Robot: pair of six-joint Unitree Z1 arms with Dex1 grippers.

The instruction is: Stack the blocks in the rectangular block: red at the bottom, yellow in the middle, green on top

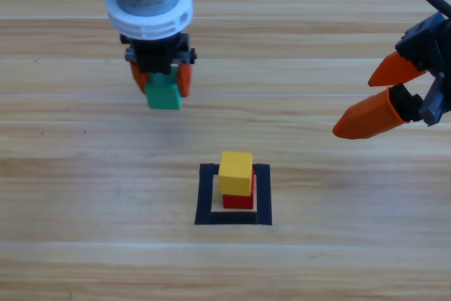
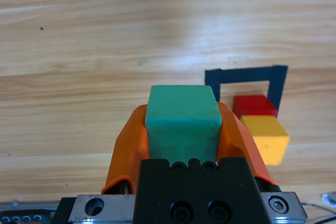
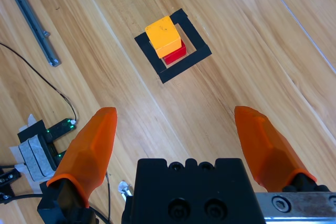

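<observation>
The yellow cube (image 1: 236, 172) sits on the red cube (image 1: 239, 199) inside the black tape square (image 1: 207, 195) at the table's middle front. The teal-green cube (image 1: 164, 94) hangs above the table at the upper left, with my left gripper (image 1: 163, 79) shut on it. From the left wrist, the green cube (image 2: 182, 120) fills the jaws and the stack of red (image 2: 253, 106) and yellow (image 2: 266, 138) lies to the right. My right gripper (image 1: 366, 96) waits open at the right edge. Its wrist view shows the yellow cube (image 3: 164, 35) over the red one (image 3: 176, 54).
The right wrist view shows a thin metal rail (image 3: 31, 19), a black cable (image 3: 37, 74) and a small taped electronics box (image 3: 39, 148) off to its left.
</observation>
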